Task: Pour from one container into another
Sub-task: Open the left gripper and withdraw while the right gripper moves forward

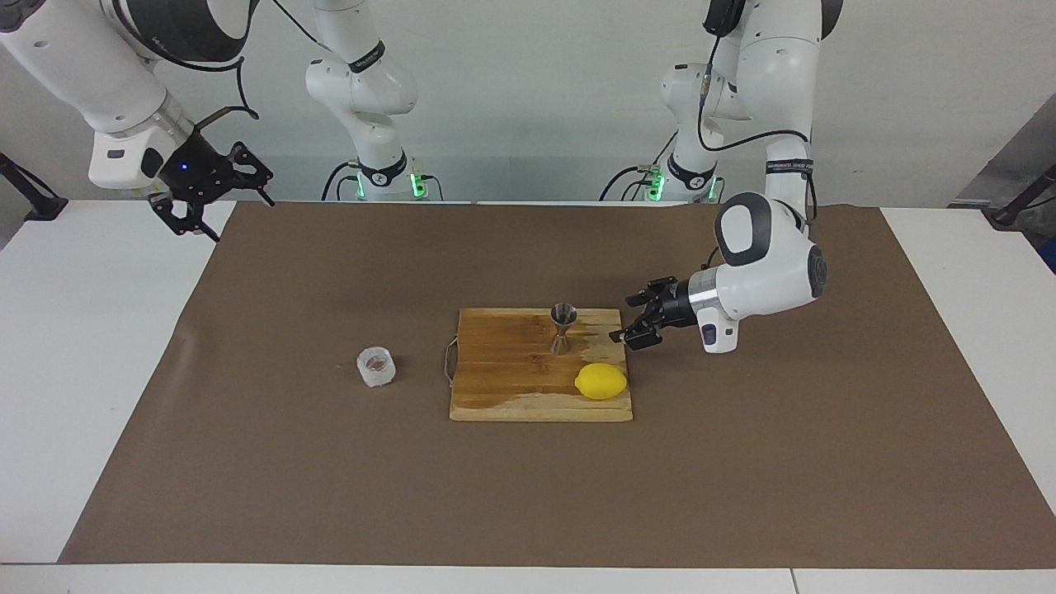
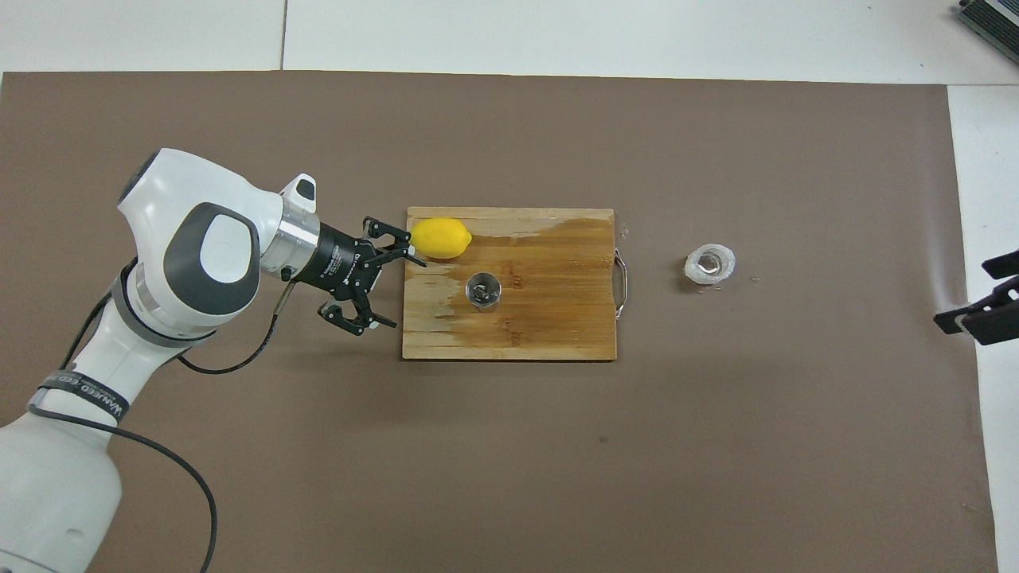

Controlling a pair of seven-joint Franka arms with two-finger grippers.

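jigger [image 1: 563, 327] upright mid cutting board [image 1: 511, 388], beside lemon [image 1: 601, 381]. plastic cup [image 1: 376, 366] on brown mat, off the board toward right arm's end. left gripper [image 1: 634, 327] spread wide, empty, over board's edge. right gripper [image 1: 216, 188] open, empty, raised above table's corner at its own end.

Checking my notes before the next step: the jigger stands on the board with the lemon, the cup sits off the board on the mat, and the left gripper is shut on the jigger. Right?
Not quite. The left gripper is open and holds nothing, clear of the jigger, as the facing view shows. The rest holds: jigger and lemon on the board, cup on the mat.
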